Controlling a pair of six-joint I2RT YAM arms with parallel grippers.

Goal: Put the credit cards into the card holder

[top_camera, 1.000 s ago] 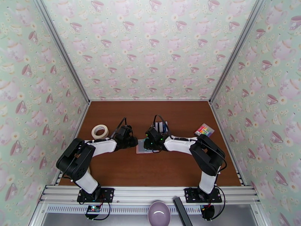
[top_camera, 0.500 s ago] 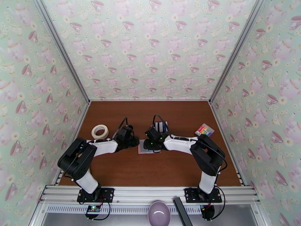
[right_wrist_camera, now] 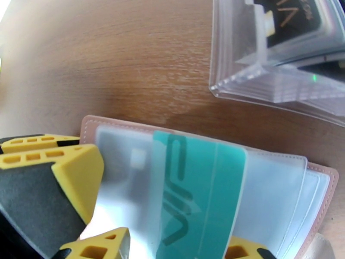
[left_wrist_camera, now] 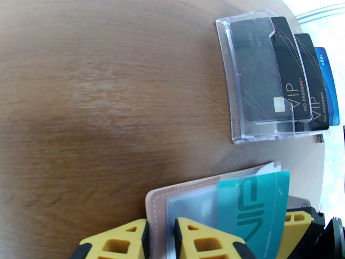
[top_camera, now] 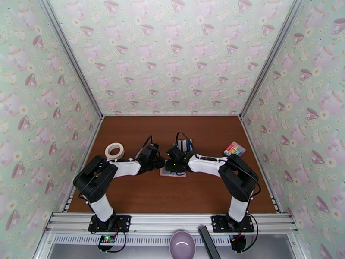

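From above, glimpsed on the table [top_camera: 142, 191]: card holder [top_camera: 166, 172]. From the wrists: pinched at its pink edge by the narrowed left pincer [left_wrist_camera: 158, 227]; teal card [right_wrist_camera: 198, 186] part-pocketed, flanked by the right pincer [right_wrist_camera: 179, 243], grip unclear.

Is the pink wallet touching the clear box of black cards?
Apart. The left wrist view shows a strip of bare table between the pink wallet and the clear box.
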